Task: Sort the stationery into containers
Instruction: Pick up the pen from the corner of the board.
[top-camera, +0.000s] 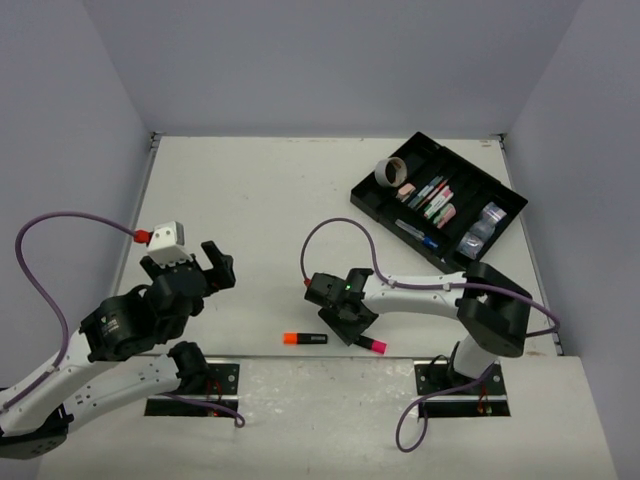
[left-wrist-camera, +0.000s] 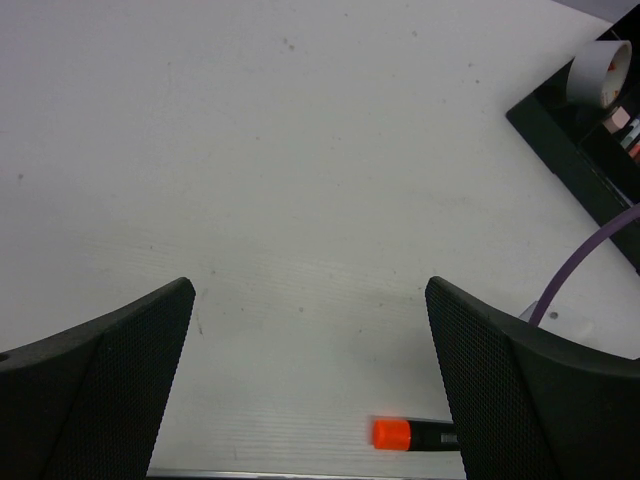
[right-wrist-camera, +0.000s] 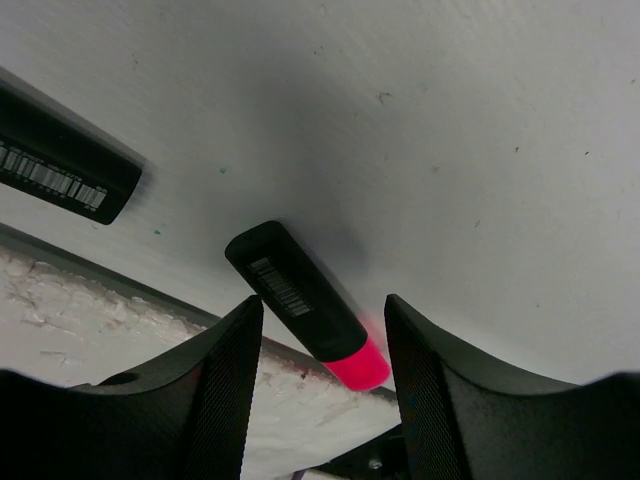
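Observation:
A black highlighter with a pink end (right-wrist-camera: 300, 300) lies on the table by its near edge (top-camera: 372, 345). My right gripper (right-wrist-camera: 323, 312) is low over it, open, one finger on each side, with a gap showing only at the left one. A second black highlighter with an orange end (top-camera: 305, 339) lies just left of it; its black body (right-wrist-camera: 60, 160) shows in the right wrist view. My left gripper (top-camera: 192, 265) hangs wide open above bare table, the orange end (left-wrist-camera: 392, 433) showing near its right finger. The black divided tray (top-camera: 365, 197) at the far right holds a grey tape ring (top-camera: 390, 172), pens, erasers and shiny cubes.
The table's near edge and a lower white ledge (right-wrist-camera: 120, 330) run right under the right gripper. The right arm's purple cable (left-wrist-camera: 585, 265) loops over the table. The tray's corner (left-wrist-camera: 560, 135) and the tape ring (left-wrist-camera: 598, 75) show at the upper right of the left wrist view.

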